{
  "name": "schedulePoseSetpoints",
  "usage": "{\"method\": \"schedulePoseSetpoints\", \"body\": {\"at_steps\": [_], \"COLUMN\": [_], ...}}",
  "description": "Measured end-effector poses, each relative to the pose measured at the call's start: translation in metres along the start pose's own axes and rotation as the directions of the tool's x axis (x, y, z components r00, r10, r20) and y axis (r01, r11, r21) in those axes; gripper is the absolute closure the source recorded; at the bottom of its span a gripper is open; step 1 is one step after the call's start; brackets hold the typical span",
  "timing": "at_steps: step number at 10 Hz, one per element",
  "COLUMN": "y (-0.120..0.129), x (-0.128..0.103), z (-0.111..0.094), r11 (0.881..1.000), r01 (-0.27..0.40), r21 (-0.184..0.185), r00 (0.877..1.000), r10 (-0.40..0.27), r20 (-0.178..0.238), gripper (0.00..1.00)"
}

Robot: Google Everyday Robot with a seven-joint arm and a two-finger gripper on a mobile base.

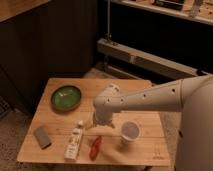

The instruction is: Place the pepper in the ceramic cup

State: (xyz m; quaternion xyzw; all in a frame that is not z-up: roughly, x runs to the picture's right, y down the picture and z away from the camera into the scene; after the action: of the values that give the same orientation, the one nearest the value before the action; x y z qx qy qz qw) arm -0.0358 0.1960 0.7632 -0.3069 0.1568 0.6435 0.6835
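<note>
The red-orange pepper lies on the wooden table near its front edge. The white ceramic cup stands upright to the pepper's right, apart from it. My white arm reaches in from the right, and my gripper hangs just above and behind the pepper, between the white bottle and the cup. It holds nothing that I can see.
A white oblong bottle lies left of the pepper. A wide green bowl sits at the table's back left. A dark grey flat block lies at the front left. Dark cabinets and a metal shelf stand behind the table.
</note>
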Motion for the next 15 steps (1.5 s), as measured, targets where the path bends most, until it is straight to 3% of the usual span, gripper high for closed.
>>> {"method": "schedulePoseSetpoints", "body": {"at_steps": [2, 5, 7, 11, 15], "y": [0.013, 0.060, 0.065, 0.025, 0.006], "x": [0.001, 0.002, 0.011, 0.041, 0.056], "z": [-0.008, -0.022, -0.016, 0.009, 0.030], "r11": [0.998, 0.991, 0.993, 0.999, 0.994], "r01": [0.048, 0.099, 0.089, -0.035, -0.105], "r21": [-0.044, -0.093, -0.078, -0.028, -0.033], "r00": [0.999, 0.993, 0.991, 0.988, 0.980], "r10": [-0.048, -0.104, -0.096, 0.030, 0.098], "r20": [-0.018, -0.053, -0.088, -0.149, -0.175], "gripper": [0.20, 0.20, 0.20, 0.20, 0.20]}}
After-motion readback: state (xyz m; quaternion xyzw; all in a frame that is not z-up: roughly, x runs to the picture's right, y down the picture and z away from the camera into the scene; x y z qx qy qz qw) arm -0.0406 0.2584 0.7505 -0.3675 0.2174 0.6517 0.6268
